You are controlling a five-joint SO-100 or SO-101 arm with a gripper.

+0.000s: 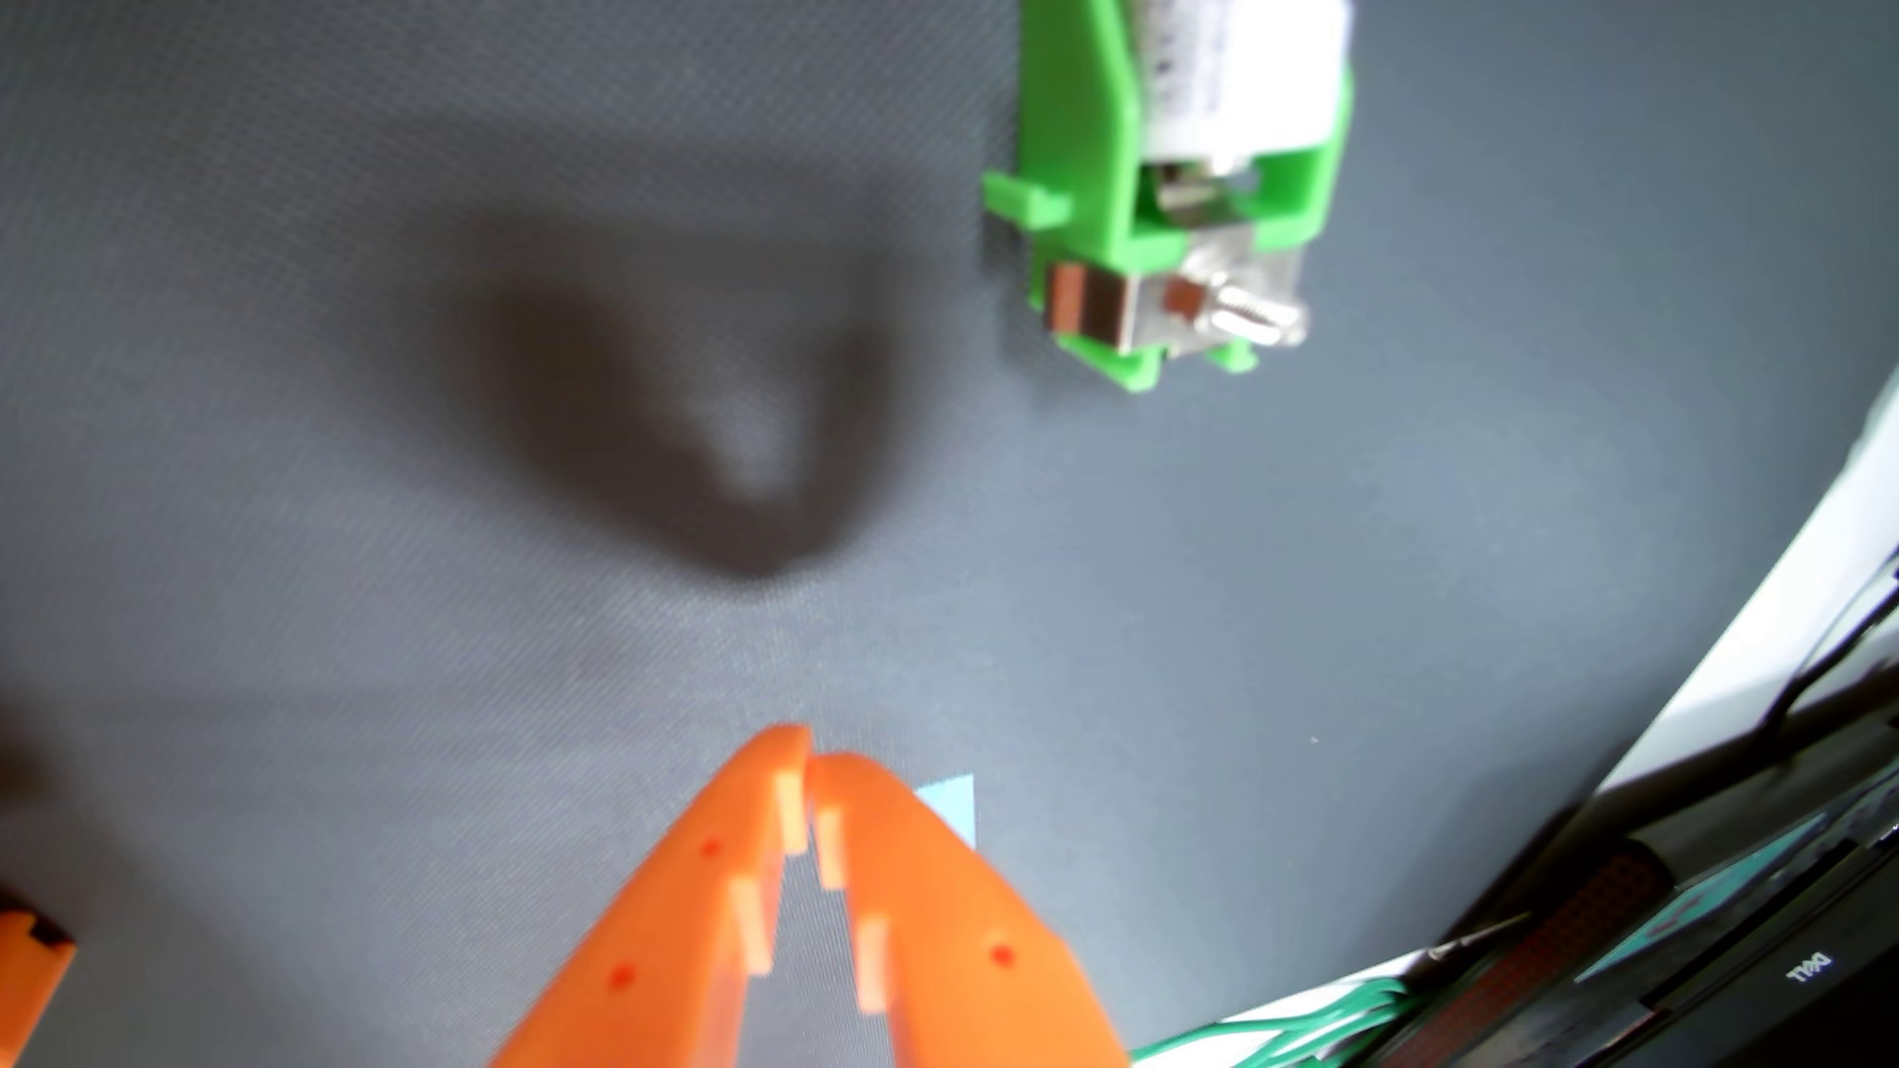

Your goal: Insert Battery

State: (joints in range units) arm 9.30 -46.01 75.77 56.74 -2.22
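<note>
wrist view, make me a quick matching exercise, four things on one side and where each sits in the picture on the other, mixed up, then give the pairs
Things:
1. gripper
2. green holder
3. white battery
4. light blue tape mark

Places in the wrist view:
A. top edge, seated in the green part
B. bottom centre, tips together
C. upper right, lying on the grey mat
D. just right of the orange fingertips, partly hidden

Pairs: 1-B, 2-C, 3-A, 4-D
</note>
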